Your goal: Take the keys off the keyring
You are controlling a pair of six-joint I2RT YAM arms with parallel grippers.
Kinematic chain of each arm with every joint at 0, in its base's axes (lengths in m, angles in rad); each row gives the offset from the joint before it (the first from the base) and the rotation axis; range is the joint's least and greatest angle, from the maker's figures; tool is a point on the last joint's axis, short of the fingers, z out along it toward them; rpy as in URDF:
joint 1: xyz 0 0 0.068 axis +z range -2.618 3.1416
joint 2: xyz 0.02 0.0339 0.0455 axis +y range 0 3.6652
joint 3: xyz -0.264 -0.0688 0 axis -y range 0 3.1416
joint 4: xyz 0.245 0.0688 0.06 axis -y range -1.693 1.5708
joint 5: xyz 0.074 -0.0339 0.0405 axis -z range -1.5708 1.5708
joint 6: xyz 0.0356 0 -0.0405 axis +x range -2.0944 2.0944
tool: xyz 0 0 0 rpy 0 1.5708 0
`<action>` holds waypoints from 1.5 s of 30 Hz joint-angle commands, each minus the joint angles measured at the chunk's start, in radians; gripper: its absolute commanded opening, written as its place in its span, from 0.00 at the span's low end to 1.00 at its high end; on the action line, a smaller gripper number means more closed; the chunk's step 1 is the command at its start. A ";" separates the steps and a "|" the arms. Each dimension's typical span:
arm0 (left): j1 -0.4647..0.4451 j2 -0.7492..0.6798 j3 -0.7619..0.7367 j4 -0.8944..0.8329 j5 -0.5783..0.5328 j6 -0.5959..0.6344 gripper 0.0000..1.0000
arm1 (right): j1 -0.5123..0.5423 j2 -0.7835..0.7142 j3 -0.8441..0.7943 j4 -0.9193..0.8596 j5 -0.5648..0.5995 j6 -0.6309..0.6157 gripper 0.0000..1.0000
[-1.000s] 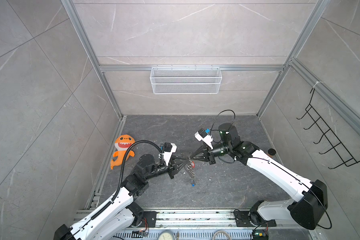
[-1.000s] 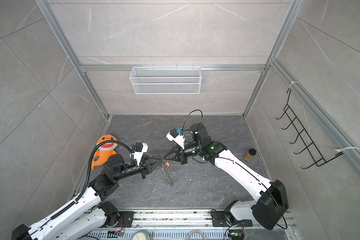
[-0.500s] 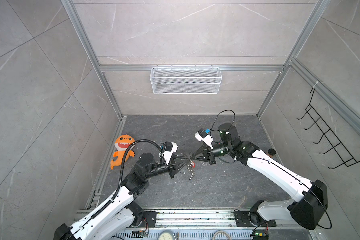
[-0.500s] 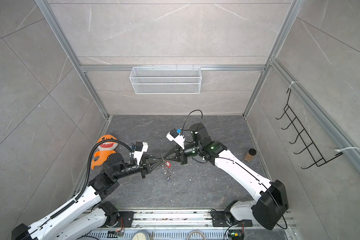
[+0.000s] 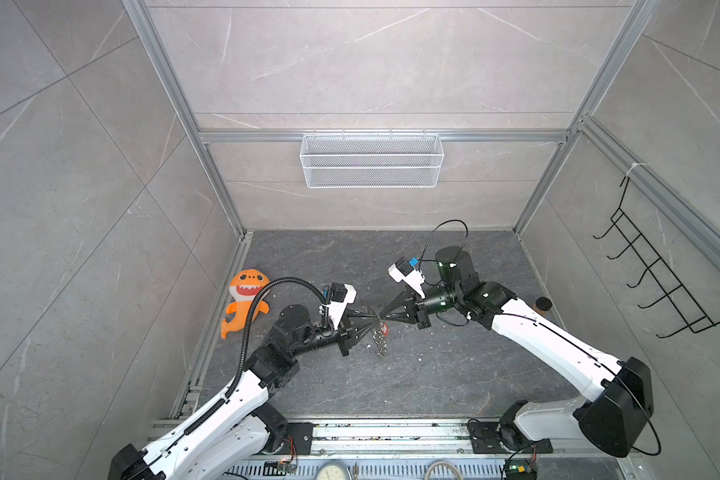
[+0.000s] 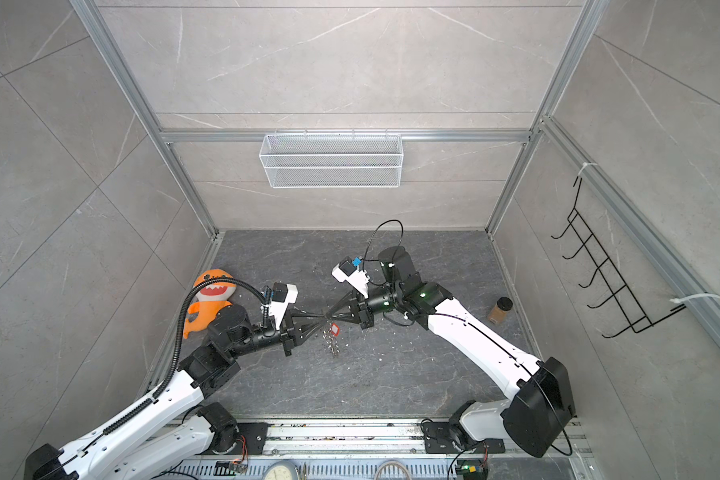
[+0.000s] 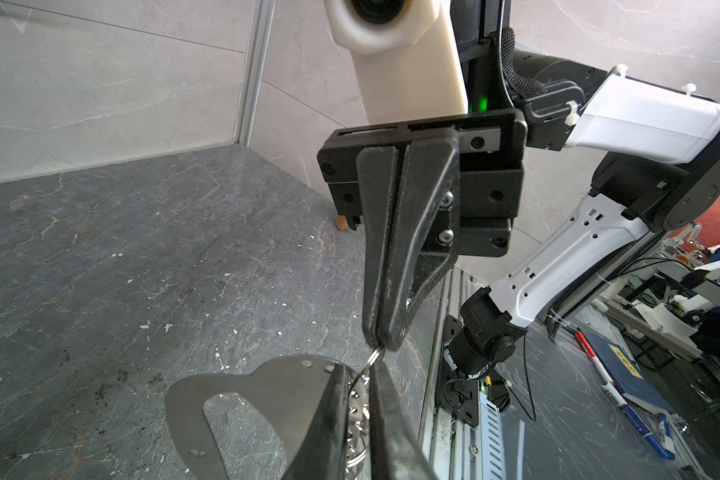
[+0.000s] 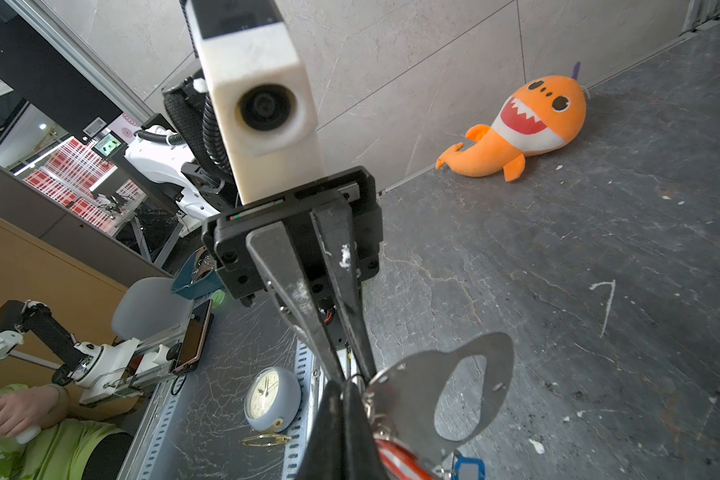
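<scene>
Left gripper (image 5: 374, 320) and right gripper (image 5: 381, 318) are sharing the keyring (image 5: 379, 340).
In both top views the keyring (image 6: 332, 341) is dangling below their meeting tips. Left wrist view: right gripper (image 7: 378, 343), fully closed, is pinching it. Right wrist view: left gripper (image 8: 346, 376) is clamping it, nearly closed.

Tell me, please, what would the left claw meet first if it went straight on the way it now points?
Probably the top ring of the keyring, pinched in the right claw. That claw's tips face the left claw almost tip to tip, though depth there is hard to judge.
</scene>
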 commanded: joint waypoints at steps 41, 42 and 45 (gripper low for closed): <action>-0.022 -0.148 -0.052 0.205 -0.024 -0.111 0.00 | 0.000 -0.245 -0.244 0.414 0.305 0.340 0.44; -0.022 -0.148 -0.051 0.206 -0.019 -0.111 0.00 | 0.000 -0.236 -0.264 0.485 0.215 0.368 0.44; -0.023 -0.150 -0.052 0.211 -0.003 -0.113 0.00 | 0.005 -0.207 -0.290 0.617 0.092 0.446 0.44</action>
